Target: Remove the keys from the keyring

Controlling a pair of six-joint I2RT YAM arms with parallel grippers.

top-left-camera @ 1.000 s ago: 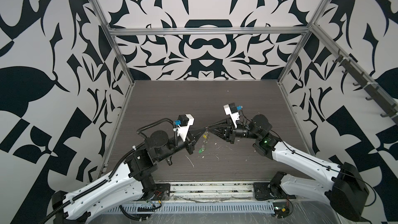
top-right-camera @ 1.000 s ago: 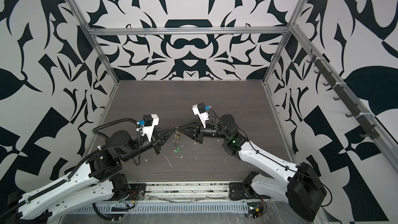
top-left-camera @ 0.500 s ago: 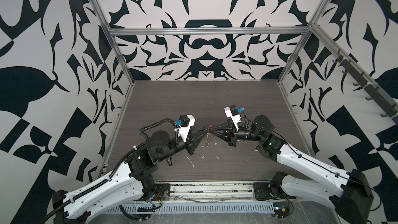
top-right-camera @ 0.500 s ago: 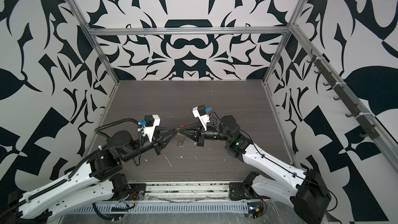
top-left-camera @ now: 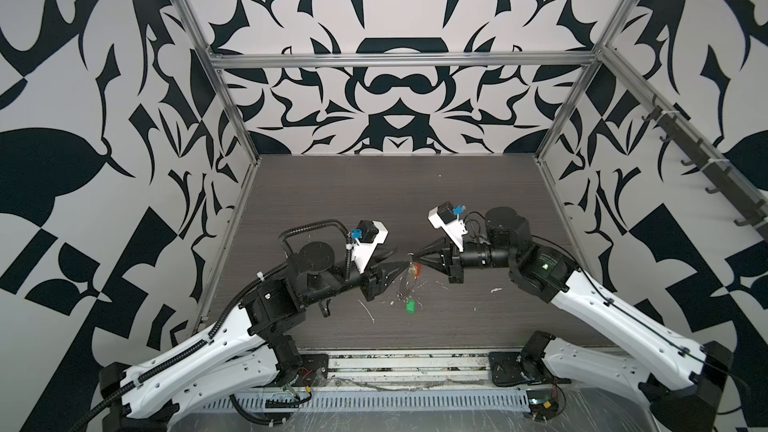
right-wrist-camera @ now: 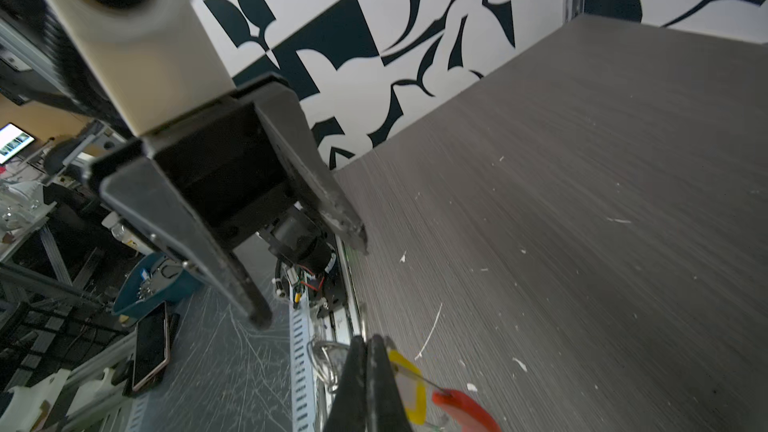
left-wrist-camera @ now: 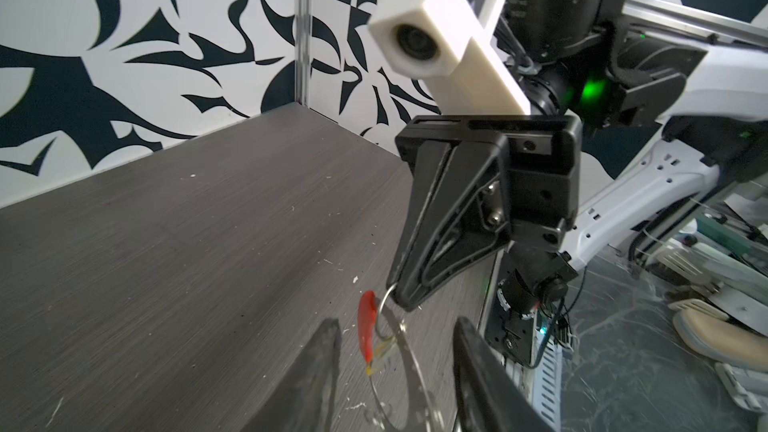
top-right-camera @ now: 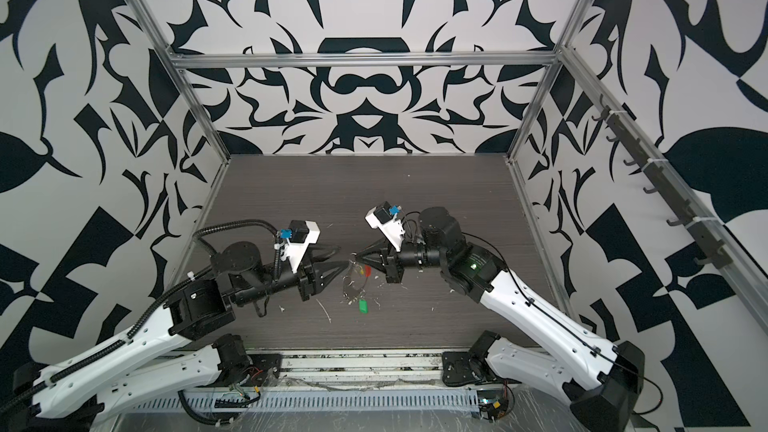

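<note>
The worktop (top-left-camera: 374, 201) looks like dark grey wood-grain laminate, matt and finely streaked, with pale chips scattered on it. The keyring (top-left-camera: 407, 280) is thin, shiny metal wire, and the red key's head is glossy plastic. The green key (top-left-camera: 410, 306) has a smooth plastic head. The yellow key (right-wrist-camera: 409, 384) has a plastic one too, see-through at its middle. The left gripper (left-wrist-camera: 395, 347) and right gripper (left-wrist-camera: 401, 300) have matt black plastic jaws, scuffed pale at the edges. The camera housing (left-wrist-camera: 419, 35) is matt cream plastic, and the frame post (left-wrist-camera: 303, 27) is brushed metal.

Robotics lab: patterned enclosure (top-left-camera: 395, 14), aluminium frame (top-left-camera: 399, 61)
</note>
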